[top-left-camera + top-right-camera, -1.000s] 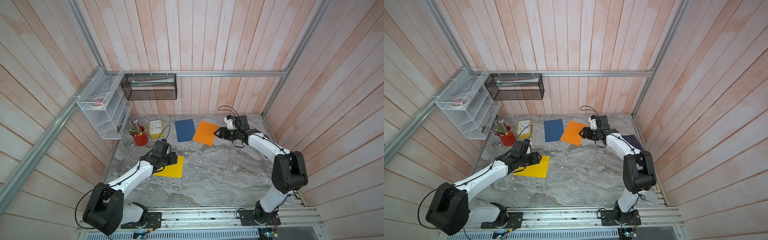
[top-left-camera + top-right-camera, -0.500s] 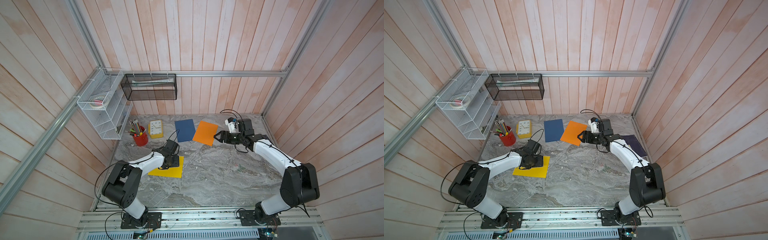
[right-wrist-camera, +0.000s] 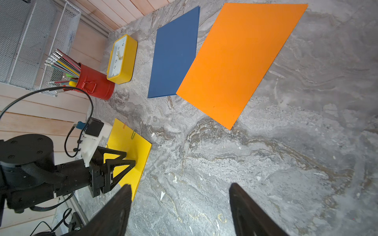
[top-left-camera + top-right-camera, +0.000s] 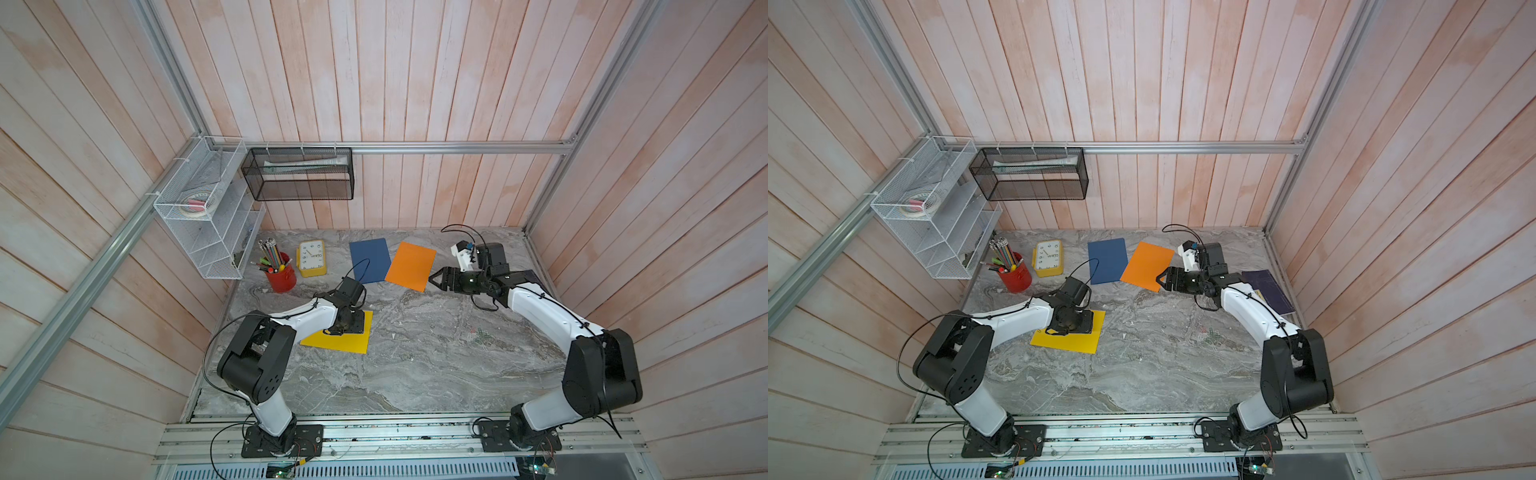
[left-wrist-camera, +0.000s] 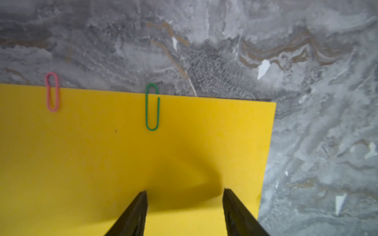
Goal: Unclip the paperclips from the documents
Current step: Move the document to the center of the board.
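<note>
The yellow document (image 4: 340,340) lies at the front left, with a green paperclip (image 5: 152,106) and a pink-red paperclip (image 5: 52,92) clipped over its far edge. My left gripper (image 5: 185,191) stands open, low over this sheet, a short way back from the green clip and holding nothing. The same gripper (image 3: 127,158) shows in the right wrist view. The dark blue document (image 4: 370,261) and orange document (image 4: 411,266) lie at the back; no clips show on them. My right gripper (image 4: 433,276) hangs open and empty just off the orange sheet's right corner, above bare table.
A red pencil cup (image 4: 282,276) and a yellow clock (image 4: 311,257) stand at the back left under a white wire rack (image 4: 208,216) and a black mesh basket (image 4: 299,174). A dark purple book (image 4: 1271,291) lies under the right arm. Tiny coloured specks (image 4: 480,332) lie mid-right.
My left gripper has moved further onto the yellow sheet and come down toward it. My right gripper has opened wider and drifted slightly toward the front, off the orange sheet's edge.
</note>
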Controlling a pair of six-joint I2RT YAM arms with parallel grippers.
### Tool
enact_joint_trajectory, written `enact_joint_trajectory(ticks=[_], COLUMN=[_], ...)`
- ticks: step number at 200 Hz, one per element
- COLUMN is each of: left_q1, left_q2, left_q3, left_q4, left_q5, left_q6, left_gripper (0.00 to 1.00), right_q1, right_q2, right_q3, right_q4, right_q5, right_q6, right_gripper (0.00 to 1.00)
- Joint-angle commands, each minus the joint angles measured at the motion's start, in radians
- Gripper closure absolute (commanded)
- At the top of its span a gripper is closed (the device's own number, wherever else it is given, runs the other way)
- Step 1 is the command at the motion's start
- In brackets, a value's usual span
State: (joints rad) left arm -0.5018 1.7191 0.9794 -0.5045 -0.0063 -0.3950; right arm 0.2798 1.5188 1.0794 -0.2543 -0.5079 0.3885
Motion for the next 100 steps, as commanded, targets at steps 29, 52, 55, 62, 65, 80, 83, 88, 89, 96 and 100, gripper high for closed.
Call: enact_joint_trajectory(ticks=[29,52,55,62,65,80,83,88,89,96,100], left_q1=[-0.088,-0.135,-0.144,-0.163,-0.172,-0.214,-0.223,-0.236,-0.239,-0.259,-0.269], left_q2=[0.105,0.128,0.132,0.145,0.151,0.183,0.188,0.196,0.198,0.205,0.211], left_q3=[0.006,0.049,0.058,0.077,0.087,0.135,0.145,0.157,0.161,0.179,0.189], left_q4=[-0.055,-0.059,-0.061,-0.068,-0.072,-0.099,-0.103,-0.108,-0.109,-0.115,-0.118], left_q5=[0.136,0.166,0.17,0.176,0.178,0.186,0.187,0.191,0.191,0.196,0.201], left_q6=[0.057,0.073,0.076,0.084,0.088,0.11,0.115,0.124,0.125,0.136,0.141], left_gripper=[0.39,0.39,0.39,0.4,0.4,0.4,0.4,0.4,0.4,0.4,0.4], right_q1=[-0.012,-0.017,-0.019,-0.02,-0.022,-0.031,-0.035,-0.04,-0.041,-0.049,-0.054], right_q2=[-0.046,-0.057,-0.057,-0.061,-0.064,-0.075,-0.078,-0.083,-0.084,-0.092,-0.098], right_q3=[-0.039,-0.066,-0.069,-0.078,-0.082,-0.103,-0.108,-0.116,-0.117,-0.128,-0.135], right_q4=[0.007,0.01,0.009,0.01,0.01,0.006,0.006,0.005,0.005,0.003,0.002], right_q5=[-0.021,-0.021,-0.021,-0.02,-0.019,-0.017,-0.017,-0.017,-0.017,-0.016,-0.018], right_q6=[-0.015,-0.014,-0.014,-0.016,-0.015,-0.017,-0.017,-0.019,-0.018,-0.02,-0.02], right_gripper=[0.23,0.23,0.23,0.23,0.23,0.23,0.23,0.23,0.23,0.23,0.23])
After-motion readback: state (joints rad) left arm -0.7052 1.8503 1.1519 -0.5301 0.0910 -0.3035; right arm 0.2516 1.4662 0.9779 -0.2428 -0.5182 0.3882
